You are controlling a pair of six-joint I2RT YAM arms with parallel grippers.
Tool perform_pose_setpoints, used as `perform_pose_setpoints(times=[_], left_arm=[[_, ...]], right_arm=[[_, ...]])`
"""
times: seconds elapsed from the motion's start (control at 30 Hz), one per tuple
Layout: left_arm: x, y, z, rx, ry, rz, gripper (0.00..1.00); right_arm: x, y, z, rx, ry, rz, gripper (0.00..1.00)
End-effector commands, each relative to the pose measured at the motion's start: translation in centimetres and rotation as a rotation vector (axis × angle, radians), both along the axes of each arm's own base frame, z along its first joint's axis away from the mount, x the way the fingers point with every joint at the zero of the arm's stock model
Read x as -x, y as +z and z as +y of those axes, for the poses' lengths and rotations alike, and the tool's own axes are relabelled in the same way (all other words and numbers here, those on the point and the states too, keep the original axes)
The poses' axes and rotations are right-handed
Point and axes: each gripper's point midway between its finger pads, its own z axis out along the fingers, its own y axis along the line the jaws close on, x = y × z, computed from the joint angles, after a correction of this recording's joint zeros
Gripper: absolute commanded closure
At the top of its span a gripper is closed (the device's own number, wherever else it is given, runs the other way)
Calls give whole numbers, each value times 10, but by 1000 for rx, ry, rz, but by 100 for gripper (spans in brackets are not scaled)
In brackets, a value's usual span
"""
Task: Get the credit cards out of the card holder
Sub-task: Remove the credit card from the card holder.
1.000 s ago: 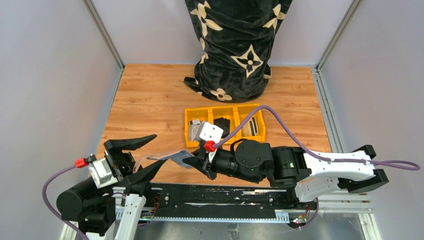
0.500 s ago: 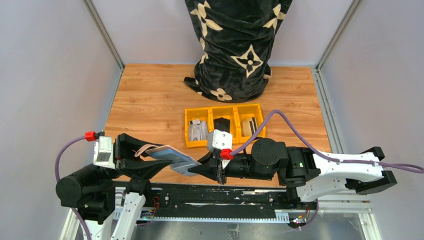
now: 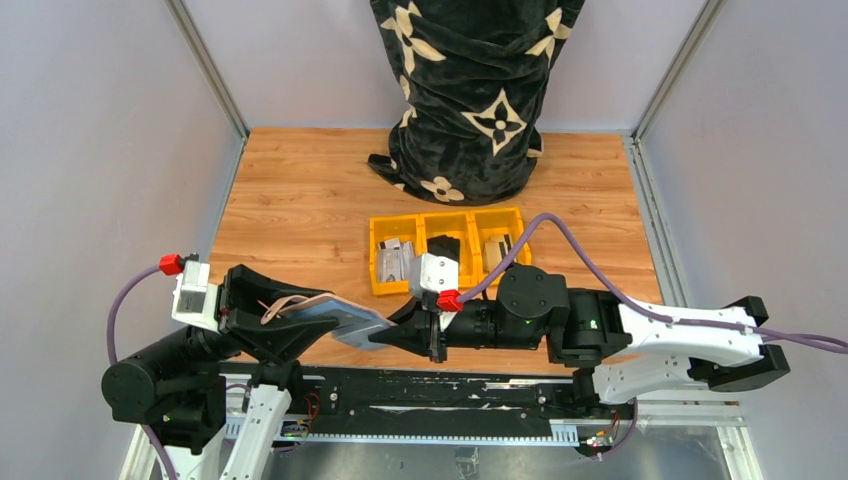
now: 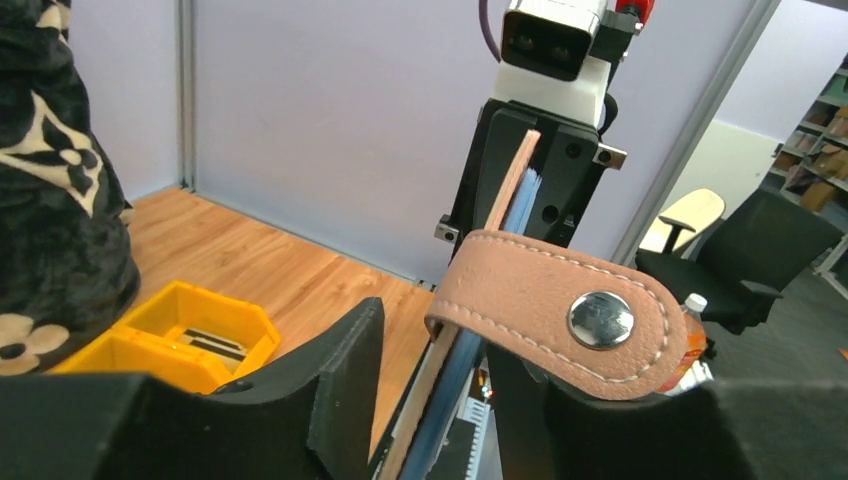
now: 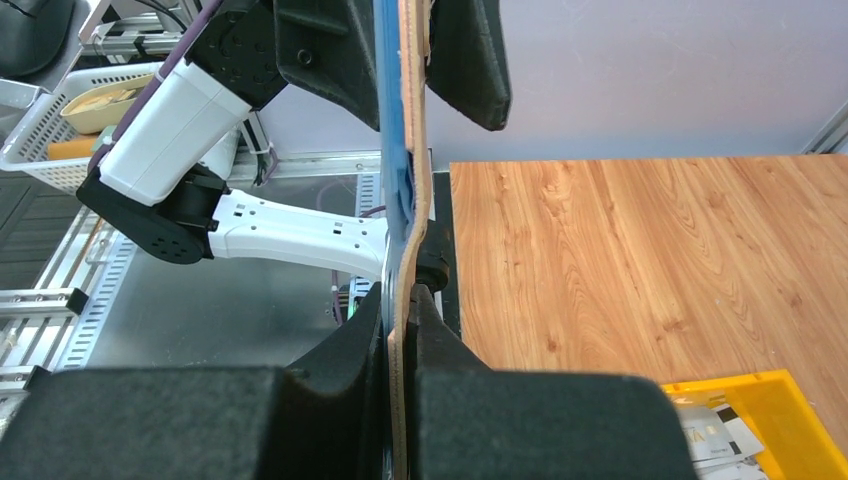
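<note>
**Position.** The card holder (image 3: 322, 308) is held in the air above the near edge of the table (image 3: 300, 200), at about 7 o'clock from the yellow tray (image 3: 372, 262). It stands on edge between the two arms. The credit cards (image 3: 358, 325) sit inside it; a blue-grey margin shows along one face.

**Gripper state.**
- The right gripper (image 3: 385, 338) is clamped on the holder's 3 o'clock end. In the right wrist view its fingers (image 5: 375, 330) pinch the tan panel with no gap.
- The left gripper (image 3: 300, 318) straddles the 9 o'clock end without clamping. In the left wrist view wood floor shows between one finger (image 4: 340, 390) and the holder, so the jaws are parted.

**Handling.** The assembly looks light. The holder appears to be soft, stitched, leather-like material and will likely flex under side load. The cards are thin, stiff and smooth, so a shallow pinch is likely to slip. They tolerate a face grip but not bending.

**Where to take hold.** Pinch the cards inside the blue sleeves across their flat faces, as deep as the opening allows. Pull in line with the holder's long axis — toward 9 o'clock.

**Caution.** The snap strap (image 4: 560, 315) loops over the sleeve edge at the left gripper's end. It may block withdrawal, and a closing jaw may catch the strap instead of the cards.
</note>
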Motion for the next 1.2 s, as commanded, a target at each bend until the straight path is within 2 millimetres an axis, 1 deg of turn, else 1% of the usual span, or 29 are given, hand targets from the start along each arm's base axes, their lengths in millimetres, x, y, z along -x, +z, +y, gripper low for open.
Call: perform_pose_setpoints(times=[0.0,0.07,0.1,0.17,0.23,0.37,0.5,0.6,0.67,0.77,0.8,0.93,1.0,1.07,1.13,1.17], left_arm=[[-6,6,0,30,2,78,51],[-7,5,0,28,-5,92,51],[-7,4,0,25,-9,99,53],[-8,1,-2,11,-25,106,62],[-9,-2,-3,2,-40,125,68],[-7,-2,-5,-8,-66,142,75],[-7,-1,-5,-8,-75,153,86],[-8,-1,-5,-8,-74,164,94],[-8,-1,-5,-9,-75,168,94],[-8,1,-5,-10,-70,157,87],[-8,1,-5,-10,-68,153,85],[-7,-2,-5,-26,-73,145,82],[-4,-4,-6,-36,-83,143,79],[-2,-5,-6,-43,-90,137,78],[0,-6,-6,-51,-96,133,81],[0,-7,-6,-54,-102,137,84]], right_arm=[[0,19,2,-44,40,-18,100],[-2,18,2,-30,49,-18,100],[-2,19,3,-23,55,-17,100],[-2,17,2,-5,72,-16,100],[-1,17,0,3,89,-15,100],[4,15,-5,38,164,-27,100],[-2,17,-7,57,190,-23,100],[-3,14,-7,73,224,-15,100],[-1,10,-5,95,265,-1,100],[4,-1,0,152,328,19,100],[5,-10,3,190,346,35,100],[8,-21,7,255,399,72,100],[7,-22,8,260,407,78,100],[5,-20,7,255,414,83,100],[2,-18,5,250,419,94,100],[0,-17,5,248,421,99,100]])
